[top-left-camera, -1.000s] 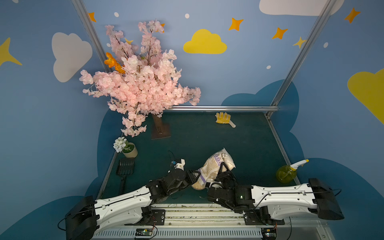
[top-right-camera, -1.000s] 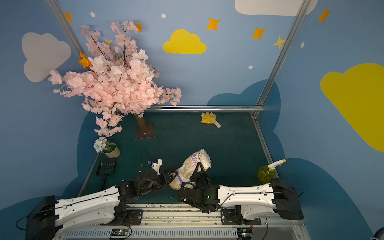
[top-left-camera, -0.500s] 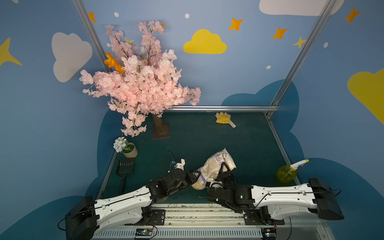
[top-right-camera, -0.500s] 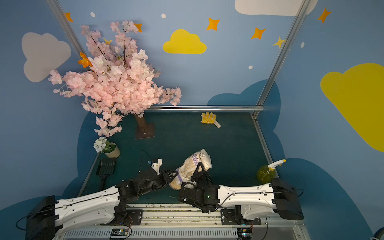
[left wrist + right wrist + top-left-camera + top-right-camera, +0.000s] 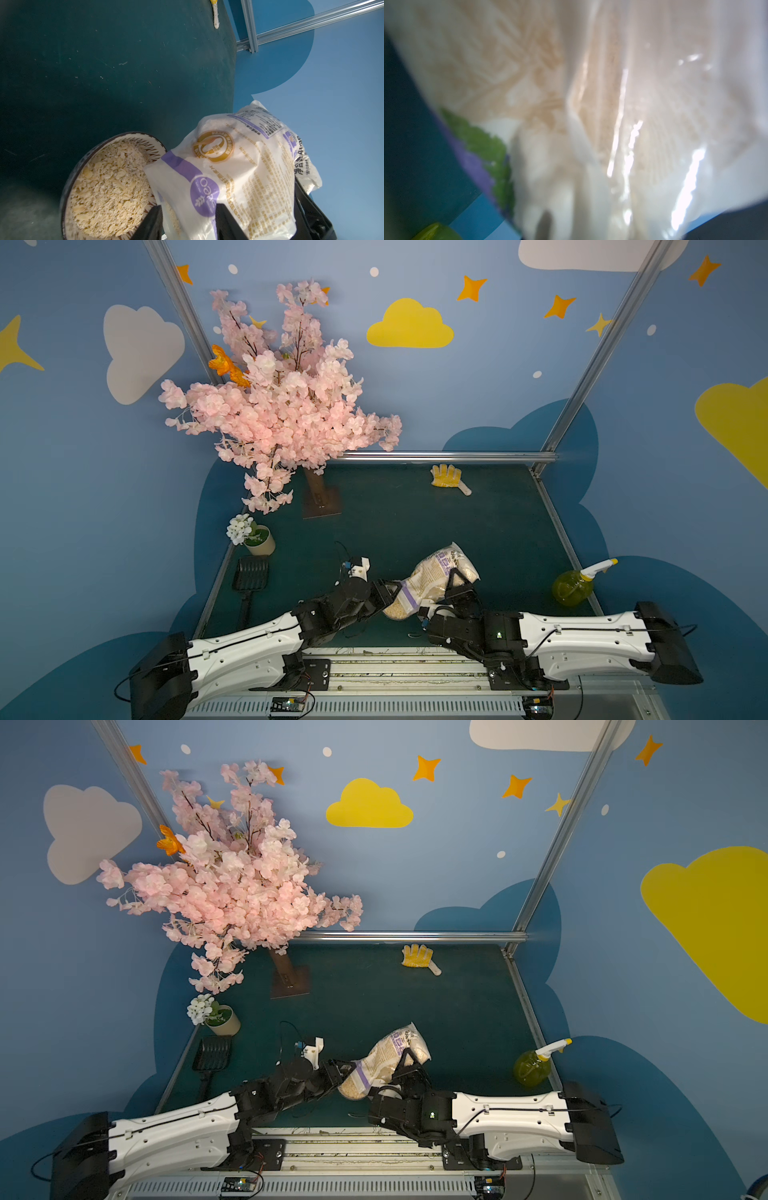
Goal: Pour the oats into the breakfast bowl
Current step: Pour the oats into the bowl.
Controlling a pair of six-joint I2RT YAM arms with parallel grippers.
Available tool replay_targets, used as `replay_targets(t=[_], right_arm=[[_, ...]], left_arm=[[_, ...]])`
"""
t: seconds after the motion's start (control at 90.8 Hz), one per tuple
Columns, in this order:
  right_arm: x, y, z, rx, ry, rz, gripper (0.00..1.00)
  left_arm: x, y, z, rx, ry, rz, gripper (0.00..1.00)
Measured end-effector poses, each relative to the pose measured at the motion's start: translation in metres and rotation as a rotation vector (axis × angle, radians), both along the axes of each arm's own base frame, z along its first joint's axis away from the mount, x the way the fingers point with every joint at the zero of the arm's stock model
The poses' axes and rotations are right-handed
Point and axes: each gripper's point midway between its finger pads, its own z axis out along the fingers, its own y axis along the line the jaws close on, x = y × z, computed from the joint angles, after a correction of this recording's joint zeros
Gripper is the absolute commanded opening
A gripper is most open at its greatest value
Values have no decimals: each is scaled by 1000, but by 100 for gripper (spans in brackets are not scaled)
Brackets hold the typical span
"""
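The bag of oats point(image 5: 434, 578) hangs tilted above the front part of the green desk point(image 5: 395, 522), between the two arms. Its lower end with the purple band reaches over the rim of the breakfast bowl point(image 5: 133, 138), and its other end points up and away from the robot. The bowl stands on the desk under the bag's mouth, and pale flakes fill it almost to the rim.

The left gripper point(image 5: 188, 205) is just by the lower end of the bag; its jaws are partly open and do not grip the plastic. The right gripper point(image 5: 454, 581) holds the bag higher up, its jaws closed narrowly on the upper part; a black finger lies across the bag in both top views. The right wrist view is blurred and shows mostly plastic very near.

Farther out, a yellow glove point(image 5: 446, 477) lies near the back rail, a yellow-green spray bottle point(image 5: 575, 587) stands at the right edge, and a flower pot point(image 5: 259, 540) and a black scoop point(image 5: 250, 578) are at the left edge, below a pink blossom tree point(image 5: 282, 406).
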Motion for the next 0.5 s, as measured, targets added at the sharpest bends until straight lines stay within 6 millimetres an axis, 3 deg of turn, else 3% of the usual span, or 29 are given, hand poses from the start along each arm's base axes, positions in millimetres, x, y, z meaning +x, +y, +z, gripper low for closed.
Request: replay_targets(t=[0.496], right_arm=[[4,-26,-15,158,125,-54,0]], left_arm=[[0,9,16,-56,-38,31,46]])
